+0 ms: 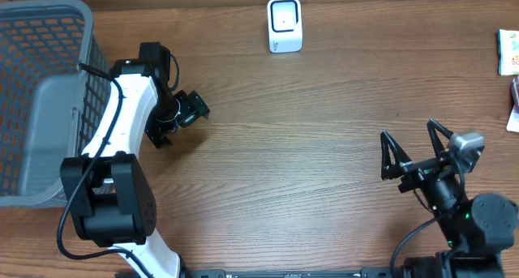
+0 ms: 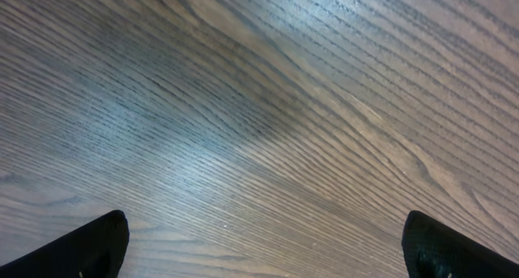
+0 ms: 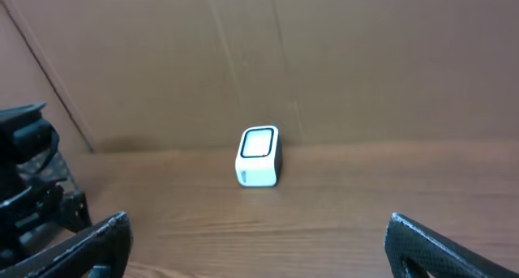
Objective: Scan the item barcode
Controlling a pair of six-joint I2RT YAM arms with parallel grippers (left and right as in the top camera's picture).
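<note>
Right pincer (image 3: 259,221) agape, scanner (image 3: 259,156) well apart, straight ahead

My count from the overhead view:
- 1 table (image 1: 308,108), wood grain.
- 2 arms: left arm (image 1: 130,108) and right arm (image 1: 478,221).
- 2 grippers, one per arm: left gripper (image 1: 178,120) and right gripper (image 1: 406,132). Each has 2 fingers (image 1: 388,152), so 4 in total.
- 1 scanner (image 1: 285,24), white. I see the same single unit in the right wrist view.
- 1 basket (image 1: 40,83), grey mesh.
- 2 items I can make out at the right edge: a white-green packet (image 1: 509,51) and a reddish item (image 1: 514,100). The frame cuts both, so I can't tell if there are more.

The left wrist view shows its own 2 fingertips (image 2: 97,245) over the table.
</note>
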